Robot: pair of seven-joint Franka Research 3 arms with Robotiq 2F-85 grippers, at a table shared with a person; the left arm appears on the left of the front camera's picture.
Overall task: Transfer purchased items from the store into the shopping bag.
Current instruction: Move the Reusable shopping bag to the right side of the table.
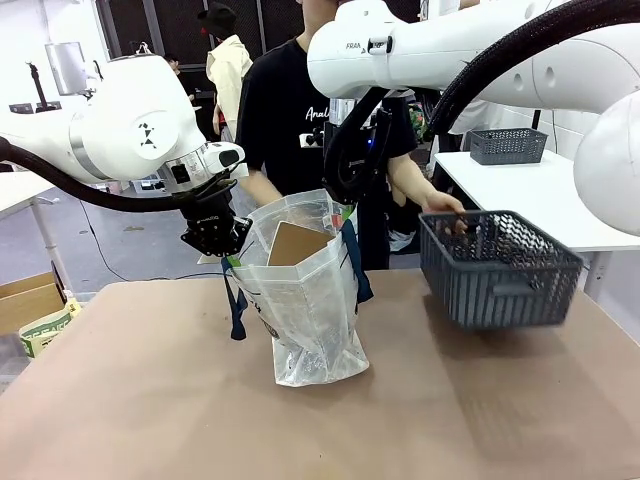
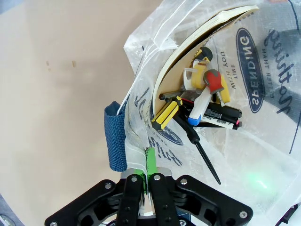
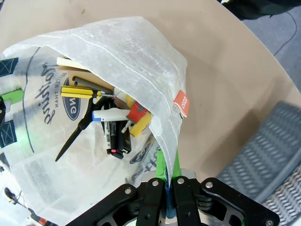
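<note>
Mid-table [image 1: 150,400], upright on its base with mouth to the ceiling: bag [image 1: 310,330] [image 2: 268,150] [image 3: 127,42], long axis vertical, stretched open between two arms.

On the rim's left side, left gripper [image 1: 228,250] [image 2: 149,165], pressed together, green pads [image 2: 151,161] pinching the plastic just beside a blue strap [image 2: 115,141].

On the opposite rim, right gripper [image 1: 345,212] [image 3: 169,175], likewise clamped shut, nipping the plastic edge below a small red tag [image 3: 181,103].

Inside, standing on edge against the near wall, between the grippers: notebook [image 1: 297,243] [image 2: 221,20] [image 3: 70,63], long axis near vertical, one corner poking above the rim.

Down on the bag's floor, a loose heap lying flat, long axes roughly level:
- striped handle in yellow and black [image 2: 164,115] [image 3: 80,91]
- thin black spike [image 2: 202,155] [image 3: 73,136], tip aimed away from the notebook
- black marker [image 2: 221,115] [image 3: 114,136] with a pink end
- red-capped piece [image 2: 214,81] [image 3: 136,112]
- yellow packet [image 2: 202,70] [image 3: 141,126], tucked among the rest

At the table's right, well apart from the bag: basket [image 1: 500,275] [image 3: 268,160], tilted off level, long side toward the robot, shadow on the tabletop below. Gripped at the far rim by a person's hand [image 1: 445,205].
</note>
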